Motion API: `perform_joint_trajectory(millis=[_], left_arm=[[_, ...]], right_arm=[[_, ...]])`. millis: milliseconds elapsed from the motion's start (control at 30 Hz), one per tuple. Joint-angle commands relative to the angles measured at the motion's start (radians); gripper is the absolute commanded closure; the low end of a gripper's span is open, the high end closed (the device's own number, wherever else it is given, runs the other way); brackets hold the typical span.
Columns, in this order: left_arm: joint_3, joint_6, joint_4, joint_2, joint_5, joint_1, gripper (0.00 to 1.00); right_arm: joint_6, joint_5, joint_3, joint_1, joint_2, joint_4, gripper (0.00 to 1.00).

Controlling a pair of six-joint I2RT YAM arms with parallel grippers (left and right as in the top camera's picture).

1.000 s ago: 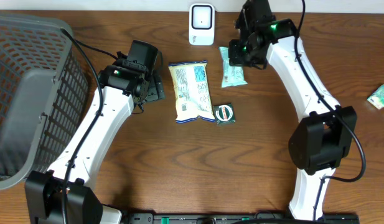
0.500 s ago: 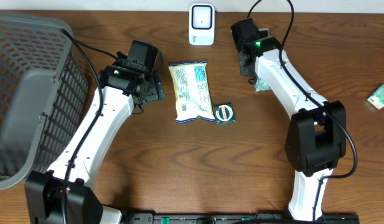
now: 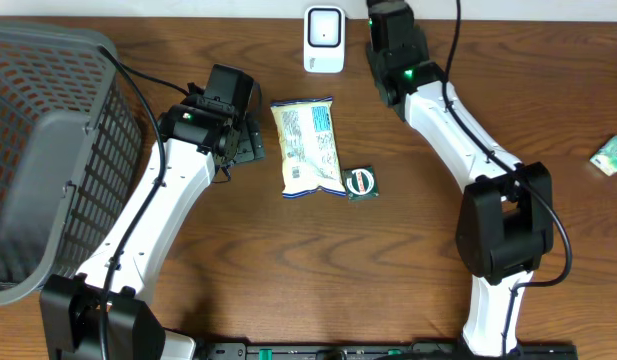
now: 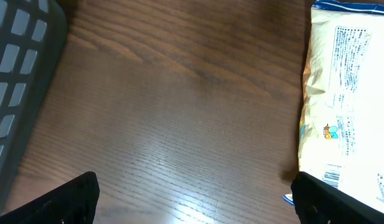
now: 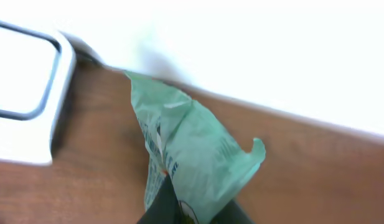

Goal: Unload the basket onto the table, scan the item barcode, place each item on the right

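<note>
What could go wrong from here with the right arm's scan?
1. The right tool pinches the green packet by one end only; the film is crumpled, so a barcode could be creased or turned away from the scanner. No barcode shows in the wrist view.
2. Such a small pinch may slip if the packet is reoriented.
3. The packet is close beside the scanner; a swing could knock it.
</note>
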Motion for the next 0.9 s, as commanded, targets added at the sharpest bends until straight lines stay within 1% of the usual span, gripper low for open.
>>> perform_joint_trajectory(millis=[0, 133, 233, 333, 500, 600, 700, 800, 833, 867], left_arm=[[0.005, 0.006, -0.006, -0.009, -0.016, 0.002, 0.02], [0.005, 0.006, -0.006, -0.009, -0.016, 0.002, 0.02], [0.005, 0.006, -0.006, -0.009, -0.016, 0.002, 0.02], [0.005, 0.006, -0.006, -0.009, -0.016, 0.002, 0.02], [0.005, 0.006, -0.006, -0.009, -0.016, 0.002, 0.02], [0.005, 0.006, -0.006, -0.009, -0.016, 0.002, 0.02], [0.005, 0.006, -0.006, -0.009, -0.016, 0.002, 0.02], [0.005, 0.006, -0.006, -0.009, -0.016, 0.002, 0.02], [0.005, 0.006, -0.006, -0.009, -0.016, 0.002, 0.02], [0.005, 0.006, -0.006, -0.009, -0.016, 0.002, 0.02]], right_arm=[[-0.225, -0.055, 0.006, 0.016, -0.027, 0.088, 0.99], [-0.322, -0.055, 0.006, 0.018, -0.004, 0.221, 0.99], [-0.368, -0.036, 0.006, 0.018, 0.015, 0.231, 0.99], [-0.368, 0.017, 0.006, 0.019, 0.037, 0.15, 0.99], [-0.364, 0.016, -0.01, 0.02, 0.05, -0.051, 0.99], [-0.364, 0.017, -0.036, 0.021, 0.05, -0.137, 0.99], [-0.353, 0.017, -0.073, 0.021, 0.052, -0.179, 0.99], [-0.337, 0.017, -0.126, 0.021, 0.052, -0.184, 0.99], [-0.337, 0.017, -0.14, 0.024, 0.052, -0.194, 0.98], [-0.336, 0.016, -0.15, 0.027, 0.052, -0.206, 0.94]])
